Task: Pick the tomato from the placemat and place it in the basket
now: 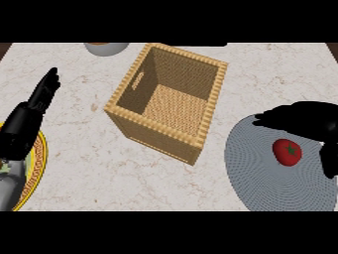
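Observation:
A red tomato [288, 152] with a green stem lies on a round grey placemat [263, 178] at the right of the counter. My right hand [314, 121] hovers over the mat's far right part, fingers spread leftward above the tomato and thumb [332, 159] hanging down to its right; it is open and not touching the tomato. A square wicker basket [128, 111] stands in the middle of the counter, left of the mat, with nothing showing inside. My left hand [27, 121] rests at the left with straight fingers pointing up.
A yellow-rimmed plate [38, 163] with food lies at the left edge, partly under my left forearm. A pale bowl [107, 47] sits at the counter's far edge behind the basket.

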Robot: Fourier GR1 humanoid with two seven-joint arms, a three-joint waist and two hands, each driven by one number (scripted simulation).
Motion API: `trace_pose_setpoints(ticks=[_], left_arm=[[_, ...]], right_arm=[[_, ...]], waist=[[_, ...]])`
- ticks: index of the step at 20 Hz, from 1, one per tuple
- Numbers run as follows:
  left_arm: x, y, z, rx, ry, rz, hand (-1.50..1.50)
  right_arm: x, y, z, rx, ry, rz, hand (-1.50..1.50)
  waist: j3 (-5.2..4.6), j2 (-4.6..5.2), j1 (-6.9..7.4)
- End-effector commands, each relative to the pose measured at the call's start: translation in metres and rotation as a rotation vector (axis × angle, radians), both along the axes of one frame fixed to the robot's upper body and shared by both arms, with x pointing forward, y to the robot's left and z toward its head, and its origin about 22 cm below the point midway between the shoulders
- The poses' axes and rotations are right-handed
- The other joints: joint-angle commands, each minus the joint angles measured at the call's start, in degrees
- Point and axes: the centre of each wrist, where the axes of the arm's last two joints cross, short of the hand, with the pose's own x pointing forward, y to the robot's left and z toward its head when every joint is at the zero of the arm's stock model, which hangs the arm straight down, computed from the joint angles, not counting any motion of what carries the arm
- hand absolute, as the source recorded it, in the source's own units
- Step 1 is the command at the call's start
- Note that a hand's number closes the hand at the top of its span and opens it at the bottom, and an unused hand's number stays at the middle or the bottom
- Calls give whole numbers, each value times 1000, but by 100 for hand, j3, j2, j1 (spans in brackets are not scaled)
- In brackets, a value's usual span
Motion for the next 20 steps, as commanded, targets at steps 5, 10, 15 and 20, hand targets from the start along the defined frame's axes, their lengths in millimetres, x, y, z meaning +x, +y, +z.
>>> trace_pose_setpoints(ticks=[5,10,15,20], left_arm=[[1,14,-7,3,4,13,0],[-6,-3,-7,-3,7,-11,0],[-4,14,-20,18,1,17,0],[8,-3,-5,3,10,0,0]], right_arm=[[11,-12,-18,16,8,15,-150],[5,-26,-41,35,-23,34,-150],[-6,-18,-53,58,-25,24,-150],[7,-23,-63,64,-15,8,-150]], waist=[[-3,-6,-23],[-1,-9,-17],[-3,-11,-41],[-2,-6,-30]])
